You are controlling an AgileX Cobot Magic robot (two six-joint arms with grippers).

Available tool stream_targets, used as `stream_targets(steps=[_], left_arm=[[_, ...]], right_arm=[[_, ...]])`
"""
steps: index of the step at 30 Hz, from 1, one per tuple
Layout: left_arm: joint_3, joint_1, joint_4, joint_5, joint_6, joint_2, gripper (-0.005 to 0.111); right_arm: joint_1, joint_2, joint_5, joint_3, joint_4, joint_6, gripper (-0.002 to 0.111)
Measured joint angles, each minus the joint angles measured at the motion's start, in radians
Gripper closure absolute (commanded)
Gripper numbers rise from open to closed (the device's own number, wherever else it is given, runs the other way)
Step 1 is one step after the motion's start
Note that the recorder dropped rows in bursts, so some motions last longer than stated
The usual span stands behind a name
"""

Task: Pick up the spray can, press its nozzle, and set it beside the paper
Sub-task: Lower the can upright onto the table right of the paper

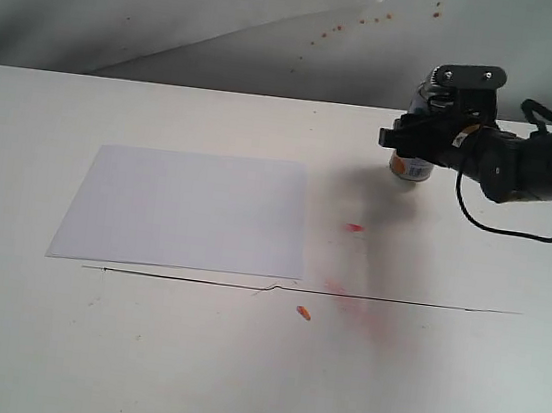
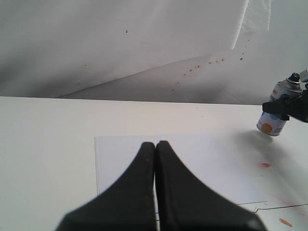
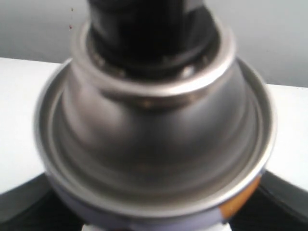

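The spray can [image 1: 412, 168] is at the back right of the table, to the right of the paper [image 1: 190, 208] and well apart from it. My right gripper [image 1: 420, 144] is shut on its body from the side, and the can [image 2: 273, 120] leans slightly. I cannot tell whether its base touches the table. In the right wrist view the silver shoulder [image 3: 154, 144] fills the picture, with the black nozzle [image 3: 144, 29] on top and a black finger [image 3: 19, 207] at each side. My left gripper [image 2: 155, 143] is shut and empty, short of the paper [image 2: 202, 163].
A thin black line [image 1: 296, 290] runs across the table just in front of the paper. Orange-red stains [image 1: 354, 227] and a small orange scrap [image 1: 303, 313] lie right of the paper. A speckled white backdrop [image 1: 228, 19] closes the far side. A black cable [image 1: 515, 233] hangs from the right arm.
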Motion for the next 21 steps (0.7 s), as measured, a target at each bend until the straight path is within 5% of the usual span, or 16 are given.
stream_targets(steps=[9,11,15,21], left_arm=[[0.000,0.000,0.004,0.000,0.000,0.000,0.107],[0.000,0.000,0.004,0.000,0.000,0.000,0.107],[0.000,0.000,0.004,0.000,0.002,0.000,0.107],[0.000,0.000,0.006,0.000,0.002,0.000,0.107]], right_arm=[[0.000,0.046,-0.032,-0.007,0.016,0.024,0.108],[0.000,0.046,-0.032,-0.007,0.016,0.024,0.100],[0.000,0.046,-0.033,-0.007,0.003,0.024,0.070],[0.000,0.046,-0.037,-0.009,-0.015,0.027,0.009]])
